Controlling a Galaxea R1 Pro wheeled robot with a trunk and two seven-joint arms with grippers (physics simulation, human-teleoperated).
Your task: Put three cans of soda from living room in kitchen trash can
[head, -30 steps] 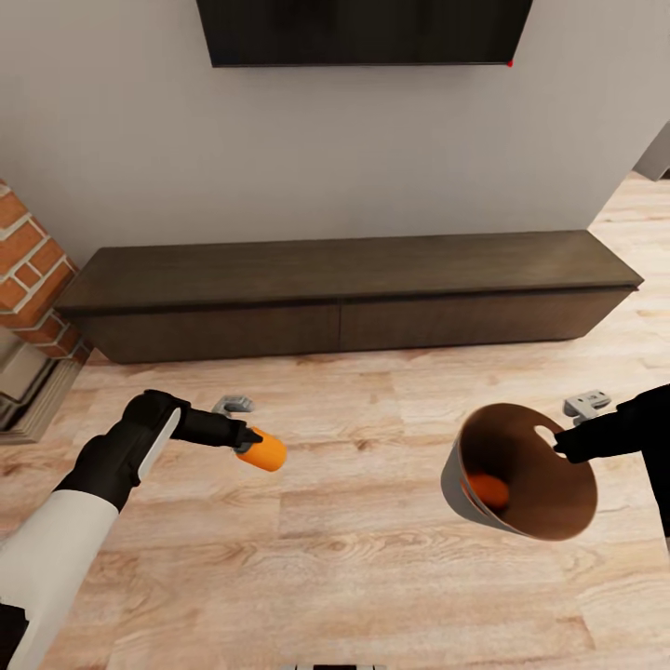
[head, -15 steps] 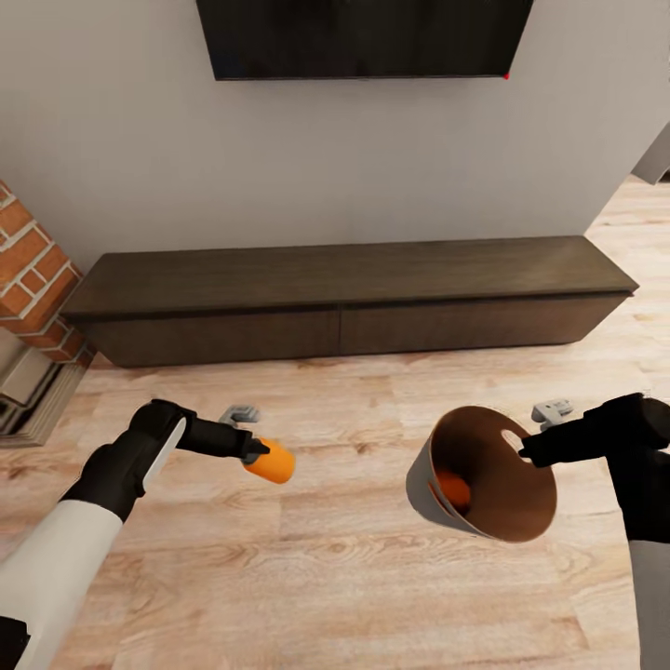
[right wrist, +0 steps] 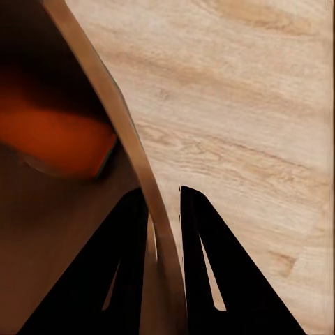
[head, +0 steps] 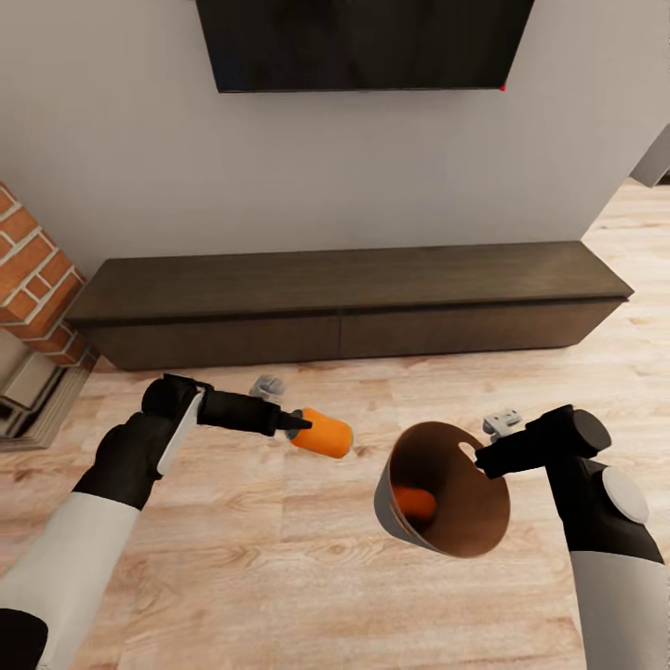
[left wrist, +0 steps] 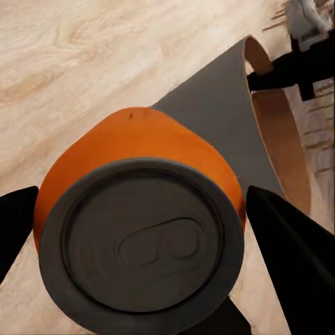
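My left gripper [head: 300,427] is shut on an orange soda can [head: 321,434] held sideways above the wood floor, just left of the bin. In the left wrist view the can's grey metal top [left wrist: 143,244] faces the camera between the two black fingers [left wrist: 289,262]. My right gripper [head: 482,458] is shut on the rim of the trash can [head: 391,507], which hangs tilted with its coppery-brown inside facing me. A second orange can [head: 412,502] lies inside it, seen also in the right wrist view as an orange can [right wrist: 52,139] behind the pinched rim [right wrist: 150,202].
A long dark low cabinet [head: 344,298] runs along the grey wall under the wall TV [head: 358,42]. The brick fireplace [head: 33,288] stands at the left. Light wood floor [head: 279,577] spreads in front, with an opening to the right at the wall's corner [head: 647,186].
Both arms have moved toward each other: the can in my left gripper went right and the bin in my right gripper went left. The gap between them has shrunk. The view has shifted slightly.
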